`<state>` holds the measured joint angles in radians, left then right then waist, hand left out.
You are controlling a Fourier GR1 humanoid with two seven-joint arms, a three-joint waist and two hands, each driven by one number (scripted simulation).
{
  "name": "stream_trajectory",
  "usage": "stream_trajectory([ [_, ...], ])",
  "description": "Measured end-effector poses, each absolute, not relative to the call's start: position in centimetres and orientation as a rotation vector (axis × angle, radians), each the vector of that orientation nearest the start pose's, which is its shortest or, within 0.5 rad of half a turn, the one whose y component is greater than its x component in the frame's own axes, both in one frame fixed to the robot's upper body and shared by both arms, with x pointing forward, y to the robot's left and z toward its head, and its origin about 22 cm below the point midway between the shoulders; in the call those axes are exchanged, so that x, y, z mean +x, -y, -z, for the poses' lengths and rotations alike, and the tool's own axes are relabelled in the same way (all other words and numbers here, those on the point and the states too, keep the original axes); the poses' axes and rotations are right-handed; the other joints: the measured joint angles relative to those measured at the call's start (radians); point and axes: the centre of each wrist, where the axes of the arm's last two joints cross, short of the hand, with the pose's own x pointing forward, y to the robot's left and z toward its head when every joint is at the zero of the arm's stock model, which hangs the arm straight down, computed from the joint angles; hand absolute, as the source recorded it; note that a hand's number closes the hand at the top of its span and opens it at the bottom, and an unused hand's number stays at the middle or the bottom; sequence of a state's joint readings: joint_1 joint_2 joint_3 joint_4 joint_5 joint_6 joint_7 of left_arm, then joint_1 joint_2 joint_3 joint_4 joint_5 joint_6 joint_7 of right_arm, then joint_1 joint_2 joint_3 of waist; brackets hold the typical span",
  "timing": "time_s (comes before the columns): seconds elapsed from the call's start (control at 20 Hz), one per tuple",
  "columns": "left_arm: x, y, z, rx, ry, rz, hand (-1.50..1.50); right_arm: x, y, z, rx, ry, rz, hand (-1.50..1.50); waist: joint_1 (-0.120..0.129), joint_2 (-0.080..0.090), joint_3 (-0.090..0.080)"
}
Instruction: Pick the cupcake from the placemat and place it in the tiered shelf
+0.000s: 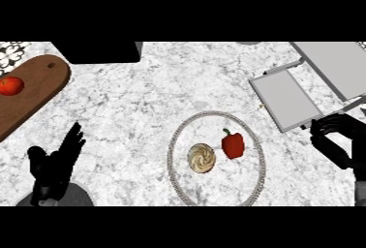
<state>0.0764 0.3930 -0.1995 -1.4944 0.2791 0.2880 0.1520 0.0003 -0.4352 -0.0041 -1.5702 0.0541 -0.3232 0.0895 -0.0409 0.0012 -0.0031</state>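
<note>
Starting at the worktop's [143, 101] left edge, I see a wooden cutting board [32, 92] carrying a red apple [10, 86]. Below it my left hand [53, 162] rests open, fingers straight and pointing up, holding nothing. Toward the middle lies a round placemat [178, 140]; the cupcake [202, 158] sits on it, with a red bell pepper [233, 144] just beside it. At the right edge stands the grey tiered shelf [286, 99], and my right hand [342, 140] is near its lower corner, fingers curled and empty.
</note>
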Motion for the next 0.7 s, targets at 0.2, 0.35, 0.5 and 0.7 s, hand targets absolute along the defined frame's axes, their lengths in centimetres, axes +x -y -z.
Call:
stream_trajectory([
  [0.2,22.7,-29.2,2.0,0.148,1.152,-0.051,0.0,20.8,31.2,-1.0,-0.606,1.489,-0.061,-1.5,0.014,-0.001,0.002],
  [0.35,23.3,-29.7,3.1,0.126,1.131,-0.057,0.0,19.0,30.0,-1.1,-0.548,1.508,-0.123,-1.5,0.02,-0.001,0.002],
  [0.5,23.8,-29.9,3.2,0.115,1.12,-0.06,0.0,17.6,29.3,-2.2,-0.469,1.511,-0.217,-1.5,0.024,-0.002,0.002],
  [0.7,24.3,-29.7,3.5,0.105,1.115,-0.056,0.0,16.1,27.6,-4.8,-0.396,1.486,-0.329,-1.5,0.029,-0.003,0.003],
])
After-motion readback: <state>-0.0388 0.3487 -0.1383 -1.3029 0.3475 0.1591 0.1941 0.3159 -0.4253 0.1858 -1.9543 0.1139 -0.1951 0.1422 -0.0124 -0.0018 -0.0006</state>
